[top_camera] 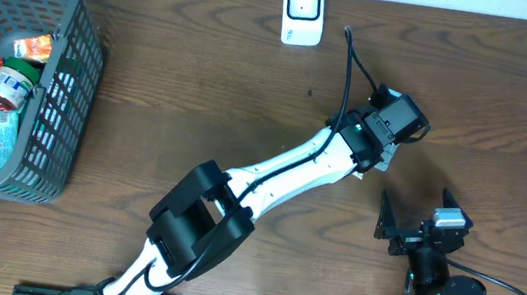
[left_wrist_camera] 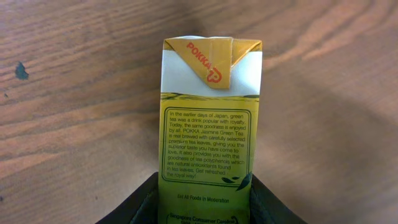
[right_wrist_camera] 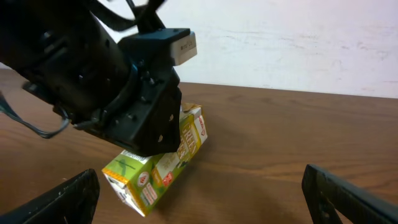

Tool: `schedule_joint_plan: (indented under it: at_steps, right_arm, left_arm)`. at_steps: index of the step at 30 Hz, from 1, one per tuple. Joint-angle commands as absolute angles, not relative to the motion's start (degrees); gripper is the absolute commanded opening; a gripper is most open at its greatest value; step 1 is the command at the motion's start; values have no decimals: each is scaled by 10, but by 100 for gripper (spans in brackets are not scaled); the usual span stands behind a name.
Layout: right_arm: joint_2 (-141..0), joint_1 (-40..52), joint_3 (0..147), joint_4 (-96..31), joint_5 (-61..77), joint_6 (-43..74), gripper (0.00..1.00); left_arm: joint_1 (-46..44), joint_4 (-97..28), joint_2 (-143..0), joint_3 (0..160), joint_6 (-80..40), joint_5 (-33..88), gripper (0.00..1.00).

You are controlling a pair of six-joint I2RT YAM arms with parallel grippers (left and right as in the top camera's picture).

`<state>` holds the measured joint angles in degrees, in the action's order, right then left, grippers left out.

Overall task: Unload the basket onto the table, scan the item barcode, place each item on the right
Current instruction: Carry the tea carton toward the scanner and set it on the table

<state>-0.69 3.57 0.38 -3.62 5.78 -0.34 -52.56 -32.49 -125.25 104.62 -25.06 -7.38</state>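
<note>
The item is a green and yellow Pokka jasmine tea carton (left_wrist_camera: 208,124). My left gripper (left_wrist_camera: 205,208) is shut on it, a dark finger (left_wrist_camera: 140,208) pressed against each long side. Its text panel faces the left wrist camera, folded top end pointing away; no barcode shows on the faces I see. In the right wrist view the carton (right_wrist_camera: 158,171) hangs tilted just above the wood under the left gripper's black body (right_wrist_camera: 118,87). From overhead the left gripper (top_camera: 377,141) hides the carton. My right gripper (top_camera: 416,217) is wide open and empty, close by toward the front, facing the carton.
A white scanner (top_camera: 302,11) stands at the table's back edge, centre. A grey mesh basket (top_camera: 59,92) with several packaged goods sits at the far left. The left arm (top_camera: 270,174) stretches diagonally across the middle. A black cable (top_camera: 352,63) trails toward the scanner.
</note>
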Motion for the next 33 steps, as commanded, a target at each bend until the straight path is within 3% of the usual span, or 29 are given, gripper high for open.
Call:
schedule_joint_plan:
  at_steps: [1, 8, 10, 16, 26, 33]
  right_arm:
    - [-4, 38, 3, -38, 59, 6, 99]
    - [-4, 38, 3, -38, 59, 6, 99]
    - [-4, 38, 3, -38, 59, 6, 99]
    - [-4, 38, 3, -38, 59, 6, 99]
    - [-4, 38, 3, -38, 59, 6, 99]
    - [-4, 38, 3, -38, 59, 6, 99]
  left_arm:
    - [-524, -313, -1274, 1058, -271, -98, 39]
    - [-525, -308, -1292, 1058, -273, -86, 40]
    - [-525, -305, -1292, 1058, -273, -69, 46]
    - [-525, -309, -1292, 1057, -267, -62, 82]
    - [-500, -325, -1181, 1059, -204, -71, 88]
    - [-409, -463, -1032, 1059, -161, -71, 87]
